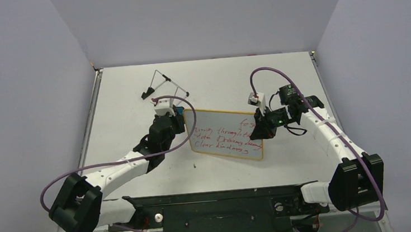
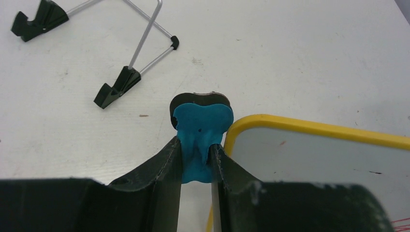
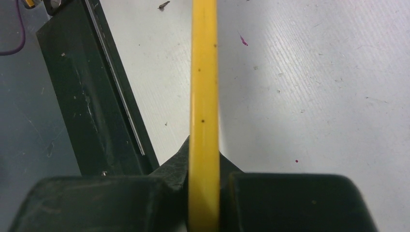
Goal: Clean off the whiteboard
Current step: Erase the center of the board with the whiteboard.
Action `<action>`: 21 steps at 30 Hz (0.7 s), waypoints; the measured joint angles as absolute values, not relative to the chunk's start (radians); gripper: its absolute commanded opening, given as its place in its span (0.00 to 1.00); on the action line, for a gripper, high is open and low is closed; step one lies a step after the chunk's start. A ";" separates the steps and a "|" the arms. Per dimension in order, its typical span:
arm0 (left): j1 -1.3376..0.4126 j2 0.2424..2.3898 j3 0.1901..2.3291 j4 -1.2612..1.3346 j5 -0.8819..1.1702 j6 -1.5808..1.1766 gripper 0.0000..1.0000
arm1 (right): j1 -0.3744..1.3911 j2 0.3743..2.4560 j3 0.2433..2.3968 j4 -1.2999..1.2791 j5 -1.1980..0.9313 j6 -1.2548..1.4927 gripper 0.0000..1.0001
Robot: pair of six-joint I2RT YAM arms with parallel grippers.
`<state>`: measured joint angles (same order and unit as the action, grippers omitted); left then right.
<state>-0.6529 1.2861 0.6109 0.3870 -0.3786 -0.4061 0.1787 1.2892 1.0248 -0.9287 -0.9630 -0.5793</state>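
Whiteboard (image 1: 225, 139) with red writing sits on the counter (image 1: 133, 88), your right fingers (image 3: 176, 166) pinching its rim to steady it while your left fingers (image 2: 164, 164) grip the blue eraser (image 2: 200, 130) at its far-left corner, ready to wipe.

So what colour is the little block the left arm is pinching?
The block is teal-blue with a dark backing; clearest in the left wrist view.

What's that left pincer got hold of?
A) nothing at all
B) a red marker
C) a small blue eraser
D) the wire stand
C: in the left wrist view the blue eraser sits pinched between the fingers of the left pincer, right beside the yellow-rimmed corner of the whiteboard.
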 measured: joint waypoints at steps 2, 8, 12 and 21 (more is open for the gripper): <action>-0.675 1.241 0.606 0.344 -0.429 -0.409 0.00 | 0.179 1.289 1.025 -0.933 -0.966 -0.588 0.00; -0.699 1.076 0.597 0.260 -0.533 -0.419 0.00 | 0.186 1.290 1.025 -0.936 -0.967 -0.591 0.00; -0.710 1.001 0.582 0.258 -0.505 -0.419 0.00 | 0.186 1.290 1.025 -0.936 -0.967 -0.591 0.00; -1.029 1.156 0.629 0.353 -0.398 -0.395 0.00 | 0.186 1.290 1.025 -0.936 -0.967 -0.591 0.00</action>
